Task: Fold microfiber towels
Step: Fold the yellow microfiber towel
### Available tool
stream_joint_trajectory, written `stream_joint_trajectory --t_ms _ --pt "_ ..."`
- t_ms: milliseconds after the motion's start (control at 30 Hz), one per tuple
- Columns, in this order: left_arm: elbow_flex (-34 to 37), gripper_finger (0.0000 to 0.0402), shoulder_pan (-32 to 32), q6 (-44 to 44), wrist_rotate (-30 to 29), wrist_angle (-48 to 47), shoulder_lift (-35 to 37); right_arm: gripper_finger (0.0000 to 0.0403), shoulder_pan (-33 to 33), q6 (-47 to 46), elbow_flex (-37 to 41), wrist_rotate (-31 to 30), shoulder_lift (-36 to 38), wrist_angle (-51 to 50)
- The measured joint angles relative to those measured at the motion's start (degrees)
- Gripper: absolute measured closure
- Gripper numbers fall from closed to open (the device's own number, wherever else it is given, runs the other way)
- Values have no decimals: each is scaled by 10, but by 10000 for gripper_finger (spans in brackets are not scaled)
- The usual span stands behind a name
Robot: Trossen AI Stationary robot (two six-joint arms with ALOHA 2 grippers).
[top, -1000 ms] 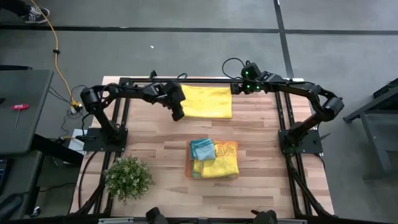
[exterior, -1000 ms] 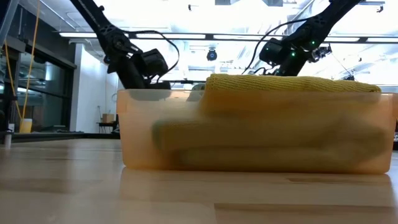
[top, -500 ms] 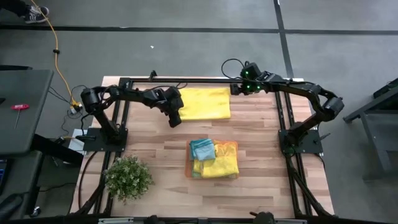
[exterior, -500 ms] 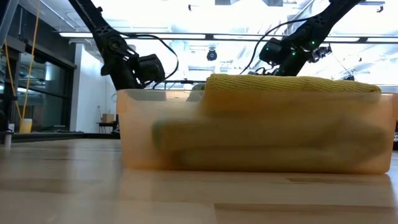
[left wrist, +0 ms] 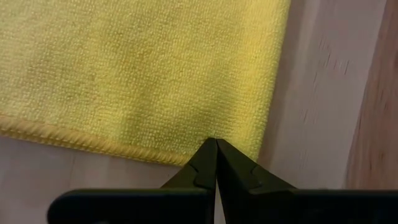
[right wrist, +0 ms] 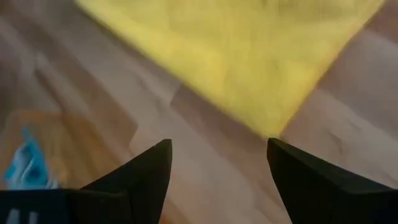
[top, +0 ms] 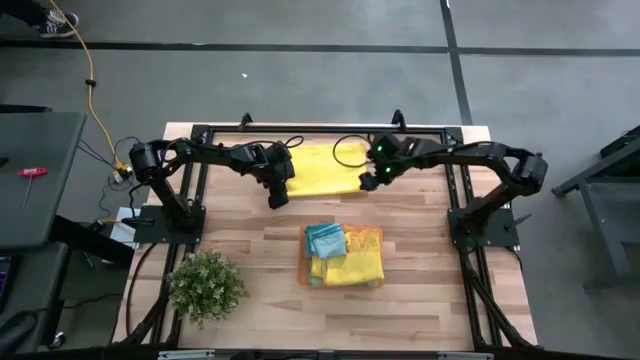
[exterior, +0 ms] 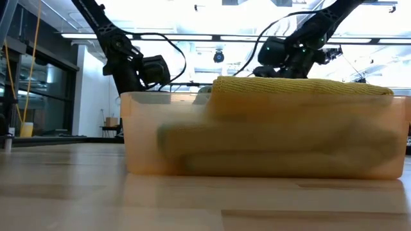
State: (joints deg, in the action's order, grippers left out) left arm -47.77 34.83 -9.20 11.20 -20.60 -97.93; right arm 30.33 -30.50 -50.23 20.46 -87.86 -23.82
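Note:
A yellow microfiber towel (top: 325, 165) lies flat at the table's far middle; it also shows in the left wrist view (left wrist: 143, 68) and the right wrist view (right wrist: 236, 56). My left gripper (top: 277, 196) is shut, its tips (left wrist: 216, 147) at the towel's near left corner. My right gripper (top: 368, 180) is open over the towel's near right corner (right wrist: 270, 129), which shows between its fingers. An orange bin (top: 370, 238) nearer the front holds yellow towels (top: 352, 268) and a teal one (top: 324, 240). My left gripper's shut fingertips stand over the towel's hemmed left edge (left wrist: 180, 155), close to its near corner. I cannot tell whether they touch the cloth. The towel lies flat on the table.
A small potted plant (top: 205, 285) stands at the near left. Black frame rails (top: 320, 130) run along the table's far, left and right sides. Bare wood lies between the towel and the bin, which fills the low view (exterior: 263, 135).
My right gripper has gone from the towel's far right corner toward the table's near edge and a little left, down to the towel's near right corner. My left gripper has drifted slightly toward the near left, still shut. The towel stays flat.

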Motion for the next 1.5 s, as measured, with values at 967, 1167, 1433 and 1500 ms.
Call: stream_joint_trajectory --t_ms 967,1167,1433,1500 --pt "0 402 -12 46 -2 -7 -1 401 -58 -80 1 -77 -101 33" --pt "1 402 -36 66 -1 -18 -1 402 -90 -94 1 -76 -101 17" --pt "1 402 -42 63 -10 -17 -1 403 -94 -97 1 -68 -75 78" --pt "1 402 -38 62 -8 -16 2 403 -84 -97 1 -73 -71 96"
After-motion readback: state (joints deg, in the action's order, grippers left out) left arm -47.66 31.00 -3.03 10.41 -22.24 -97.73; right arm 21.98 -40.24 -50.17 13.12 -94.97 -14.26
